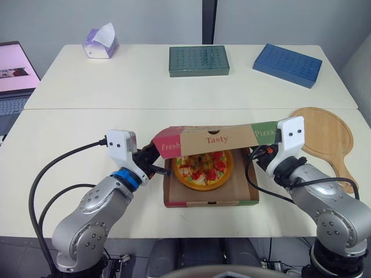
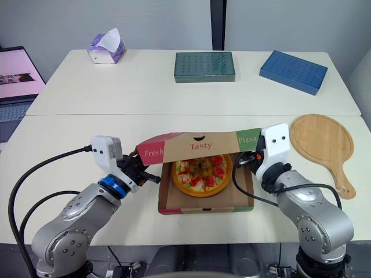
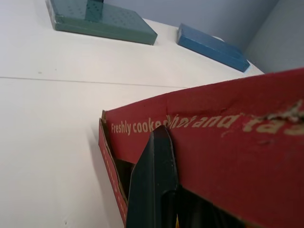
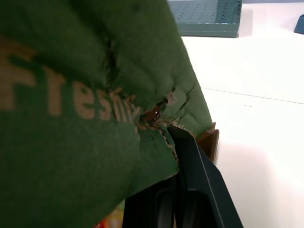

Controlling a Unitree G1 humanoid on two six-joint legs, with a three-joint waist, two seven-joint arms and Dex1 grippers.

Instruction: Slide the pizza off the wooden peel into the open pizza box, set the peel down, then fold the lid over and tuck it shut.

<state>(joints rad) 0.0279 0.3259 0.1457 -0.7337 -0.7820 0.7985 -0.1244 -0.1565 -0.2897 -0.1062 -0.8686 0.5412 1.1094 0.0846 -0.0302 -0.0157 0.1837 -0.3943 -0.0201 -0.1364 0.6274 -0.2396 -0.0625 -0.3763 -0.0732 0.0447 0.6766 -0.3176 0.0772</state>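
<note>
The pizza (image 1: 203, 169) lies inside the cardboard pizza box (image 1: 208, 201) at the table's front middle. The lid (image 1: 217, 139), printed "Fresh Tasty Pizza", hangs half folded over the box and hides the pizza's far part. My left gripper (image 1: 152, 162) is shut on the lid's red left end (image 3: 228, 142), with one black finger (image 3: 154, 180) against the flap. At the other end, the right gripper (image 1: 259, 153) pinches the green corner (image 4: 85, 95). The empty wooden peel (image 1: 324, 136) rests flat on the table to the right of the box.
A dark green flat box (image 1: 199, 60) and a blue one (image 1: 287, 65) lie at the back of the table. A tissue box (image 1: 99, 43) stands at the back left. A laptop (image 1: 14, 75) sits off the left edge.
</note>
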